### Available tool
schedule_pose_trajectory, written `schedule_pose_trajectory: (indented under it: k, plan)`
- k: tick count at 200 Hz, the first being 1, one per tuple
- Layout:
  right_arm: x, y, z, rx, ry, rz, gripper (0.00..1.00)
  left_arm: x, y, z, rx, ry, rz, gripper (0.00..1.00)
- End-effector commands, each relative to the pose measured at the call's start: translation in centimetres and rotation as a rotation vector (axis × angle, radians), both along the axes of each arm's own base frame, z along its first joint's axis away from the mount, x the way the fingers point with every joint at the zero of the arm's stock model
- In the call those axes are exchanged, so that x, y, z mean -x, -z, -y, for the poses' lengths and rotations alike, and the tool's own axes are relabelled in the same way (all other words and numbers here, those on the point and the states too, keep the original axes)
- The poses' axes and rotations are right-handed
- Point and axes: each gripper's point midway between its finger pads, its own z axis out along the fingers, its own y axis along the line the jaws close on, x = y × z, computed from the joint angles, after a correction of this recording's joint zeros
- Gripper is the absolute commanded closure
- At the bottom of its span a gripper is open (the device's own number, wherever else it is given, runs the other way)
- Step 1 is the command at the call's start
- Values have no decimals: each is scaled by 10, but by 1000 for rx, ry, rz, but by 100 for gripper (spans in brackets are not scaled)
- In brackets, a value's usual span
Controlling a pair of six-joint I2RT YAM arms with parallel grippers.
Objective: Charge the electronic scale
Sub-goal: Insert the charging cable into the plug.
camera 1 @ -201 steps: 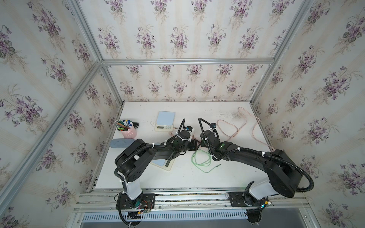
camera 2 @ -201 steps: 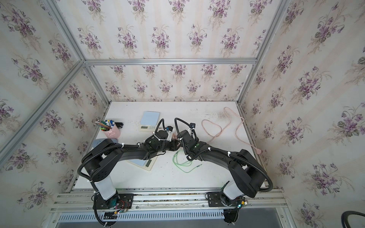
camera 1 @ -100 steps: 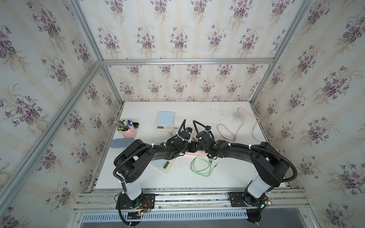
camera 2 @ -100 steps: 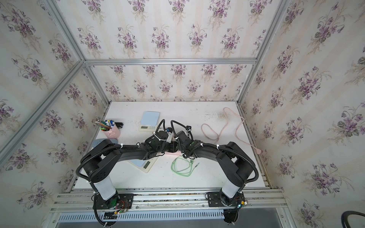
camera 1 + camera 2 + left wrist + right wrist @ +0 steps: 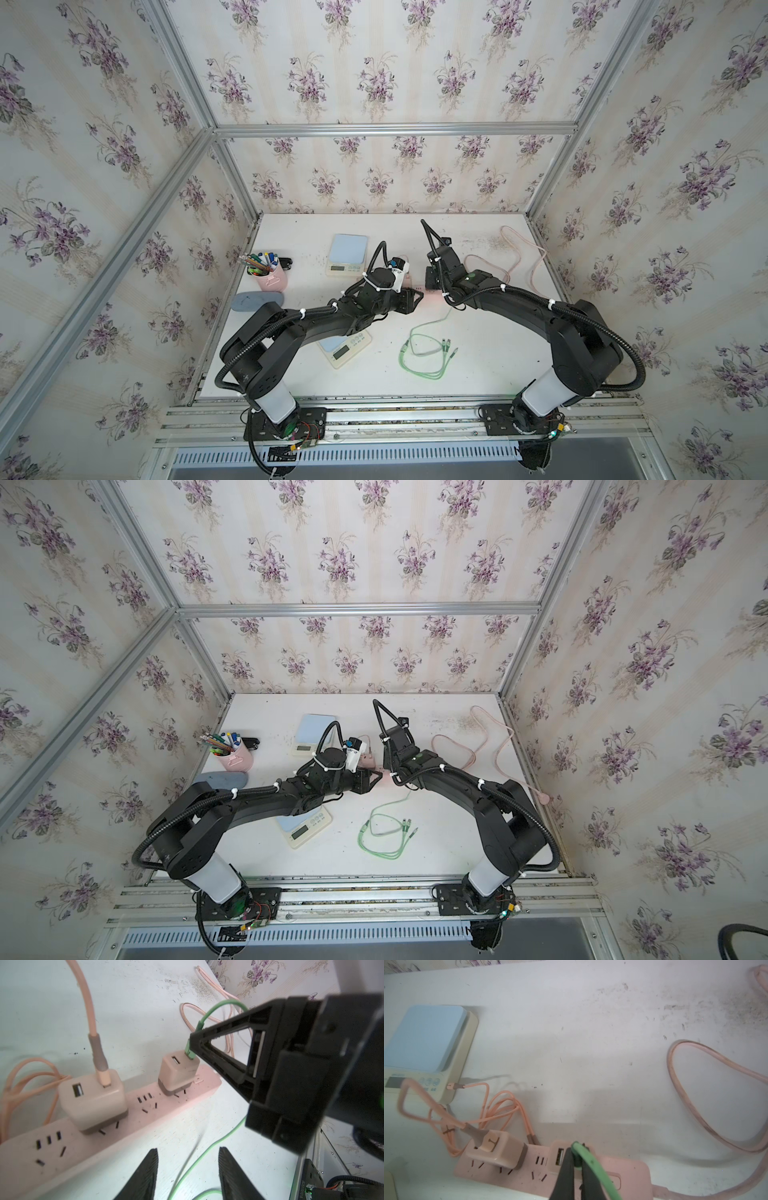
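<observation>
Two blue-topped scales show: a far scale with a pink cable in its side, and a near scale partly under my left arm. A pink power strip carries two chargers. My right gripper is shut on the green plug, which stands in the end charger; that charger sits tilted, with a prong showing. The green cable trails to a loose coil. My left gripper hovers open beside the strip, over the cable, holding nothing.
A pink pen cup and a grey-blue oval pad stand at the left edge. The strip's pink cord loops at the back right. The other charger holds the pink cable.
My right gripper has moved toward the back of the table with the green plug. The green coil has slid toward the front. My left gripper's jaws have widened a little.
</observation>
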Motion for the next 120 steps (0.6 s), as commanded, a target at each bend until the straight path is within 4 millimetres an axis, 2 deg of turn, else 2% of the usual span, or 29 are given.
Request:
schedule_pose_trajectory:
  k: [1,18,34,54,76,109,120]
  plan:
    - [-27,-38,-10,-24,-48,193,100,-2,3,-6,-43,11,28,50]
    - [-34,-46,-17,-26,-124,256,100,-8,9,-11,-38,-6,-1,50]
    - [-31,-45,-20,-40,-180,289,100,-13,18,-15,-22,-24,-38,50]
    - [-15,-37,-22,-80,-240,303,100,-20,28,-21,12,-54,-75,50]
    - [6,-26,-15,-133,-247,306,100,-23,36,-24,41,-72,-100,51]
    - [23,-34,-5,-158,-241,314,100,-23,41,-29,47,-91,-105,52]
    - [27,-29,-1,-163,-232,300,100,-24,43,-31,46,-102,-107,52]
